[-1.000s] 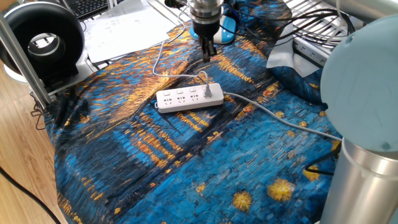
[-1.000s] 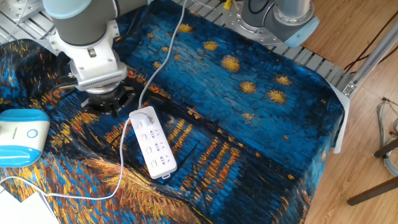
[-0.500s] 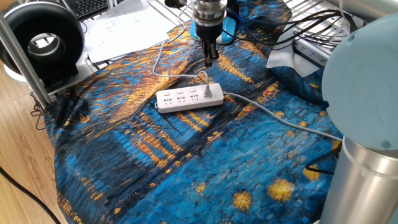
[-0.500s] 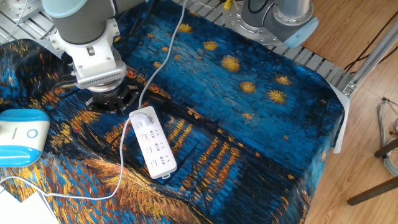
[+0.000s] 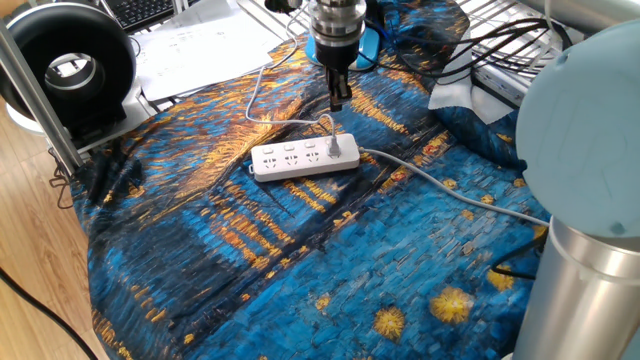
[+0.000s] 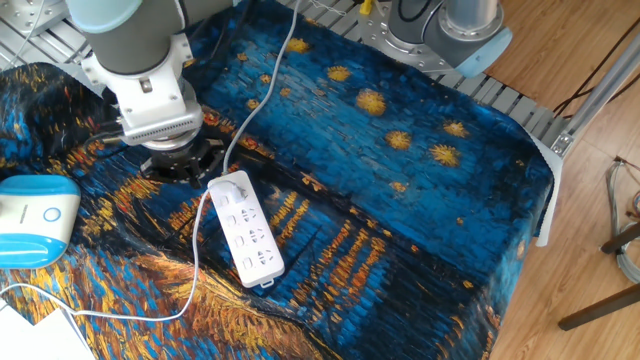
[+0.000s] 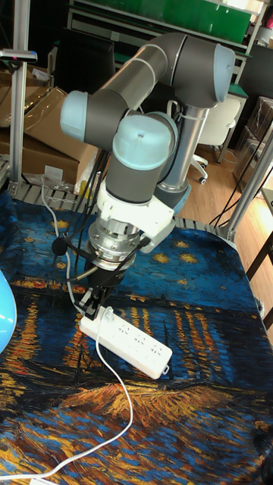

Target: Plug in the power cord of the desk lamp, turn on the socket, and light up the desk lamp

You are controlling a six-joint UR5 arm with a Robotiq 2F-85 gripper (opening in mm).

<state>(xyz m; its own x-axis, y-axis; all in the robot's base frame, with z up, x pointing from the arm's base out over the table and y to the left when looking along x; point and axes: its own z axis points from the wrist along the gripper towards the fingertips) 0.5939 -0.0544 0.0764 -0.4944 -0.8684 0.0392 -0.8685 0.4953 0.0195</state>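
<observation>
The white socket (image 5: 305, 157) lies flat on the blue painted cloth, also in the other fixed view as socket (image 6: 246, 232) and in the tall view as socket (image 7: 125, 345). The small white plug (image 5: 333, 150) of the power cord (image 5: 262, 88) sits in the outlet at the strip's end nearest the arm. My gripper (image 5: 338, 98) hangs just behind that end, fingers together, holding nothing; in the tall view the gripper (image 7: 92, 303) points down beside the strip's end. The desk lamp (image 6: 35, 218) with its light-blue base stands behind the strip, partly hidden behind my wrist as desk lamp (image 5: 366, 45).
A thick grey-white cable (image 5: 450, 188) runs from the strip to the right. A black ring-shaped device (image 5: 70, 68) and papers (image 5: 200, 40) sit at the back left, behind a metal post (image 5: 35, 85). Black cables (image 5: 500, 40) lie at the back right. The arm's base (image 5: 590, 200) fills the right side.
The gripper has shifted slightly down and toward the strip's plugged end. Strip, plug and lamp have not moved.
</observation>
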